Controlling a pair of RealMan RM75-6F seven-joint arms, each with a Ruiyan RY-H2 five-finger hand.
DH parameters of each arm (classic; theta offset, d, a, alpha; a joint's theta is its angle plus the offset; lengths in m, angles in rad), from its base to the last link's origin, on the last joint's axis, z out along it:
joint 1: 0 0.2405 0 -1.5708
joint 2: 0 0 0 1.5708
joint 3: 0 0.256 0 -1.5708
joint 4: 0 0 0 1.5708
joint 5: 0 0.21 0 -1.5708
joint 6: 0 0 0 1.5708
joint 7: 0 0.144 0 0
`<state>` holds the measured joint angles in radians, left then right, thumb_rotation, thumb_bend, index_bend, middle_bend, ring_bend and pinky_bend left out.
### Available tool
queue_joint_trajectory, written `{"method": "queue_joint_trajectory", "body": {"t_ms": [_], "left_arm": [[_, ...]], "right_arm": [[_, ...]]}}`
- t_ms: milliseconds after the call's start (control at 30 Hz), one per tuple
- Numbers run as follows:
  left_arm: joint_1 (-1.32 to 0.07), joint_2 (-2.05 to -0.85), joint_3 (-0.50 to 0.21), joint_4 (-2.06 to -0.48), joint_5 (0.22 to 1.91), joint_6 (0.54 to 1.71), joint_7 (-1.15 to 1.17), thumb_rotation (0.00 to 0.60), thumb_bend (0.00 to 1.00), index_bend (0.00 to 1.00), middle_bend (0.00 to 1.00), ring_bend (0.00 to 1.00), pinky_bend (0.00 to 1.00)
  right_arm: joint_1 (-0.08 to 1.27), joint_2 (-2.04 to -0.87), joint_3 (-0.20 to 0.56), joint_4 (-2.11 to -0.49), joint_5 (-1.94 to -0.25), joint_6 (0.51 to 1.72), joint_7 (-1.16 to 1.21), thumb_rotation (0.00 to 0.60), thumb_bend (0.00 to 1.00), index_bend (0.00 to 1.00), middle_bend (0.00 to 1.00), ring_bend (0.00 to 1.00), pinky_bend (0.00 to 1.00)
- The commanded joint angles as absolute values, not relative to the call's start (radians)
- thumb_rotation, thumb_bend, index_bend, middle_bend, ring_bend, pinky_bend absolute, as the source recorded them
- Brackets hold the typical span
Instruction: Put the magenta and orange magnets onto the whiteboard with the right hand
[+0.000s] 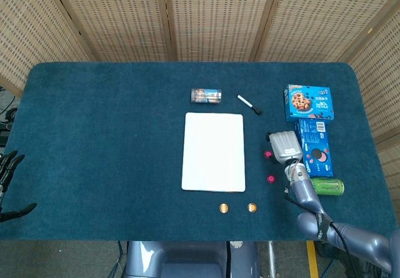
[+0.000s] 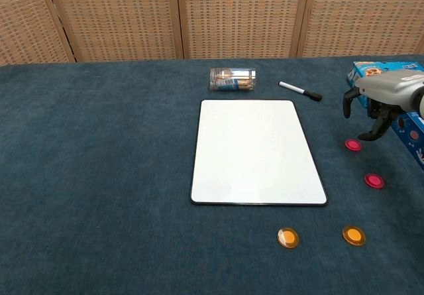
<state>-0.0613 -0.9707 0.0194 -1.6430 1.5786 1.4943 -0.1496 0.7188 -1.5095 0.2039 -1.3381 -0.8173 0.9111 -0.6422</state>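
The right robot hand (image 2: 379,106), fingers spread and holding nothing, hovers over the farther magenta magnet on the bench (image 2: 99,176) beside the whiteboard (image 2: 255,150); this small, light, rigid, likely slippery disc should be pinched at its rim.

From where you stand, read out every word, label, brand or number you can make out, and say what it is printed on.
Nothing reads clearly enough to quote.
Upper cookie box: white print on blue, too small to read.
Lower cookie box: white label patch and print, blurred.
Green can: no legible marking.
Clear tube: label blurred.
Marker: no print visible.
Whiteboard: blank.
Magenta and orange magnets: unmarked.
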Motion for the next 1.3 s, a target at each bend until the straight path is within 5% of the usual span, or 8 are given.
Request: {"method": "queue_joint_trajectory", "body": {"t_ms": [33,1300], "left_arm": [[-0.062,-0.97,0.021,-1.643,1.579,1.491,-0.15,0.6,0.0,0.0,0.0,0.0,0.0],[-0.062,-0.967,0.021,-1.647,1.579,1.491,-0.151,0.6,0.0,0.0,0.0,0.0,0.0]], "right_arm": [[0.721,-1.52,0.194,-1.328,-0.826,0.917,-0.638,0.6,0.33,0.37,0.98,0.99,1.0],[0.724,-1.633,0.134,-1.151,-0.86,0.905,-0.64,0.6,0.35,0.4,0.98,0.99,1.0]]}}
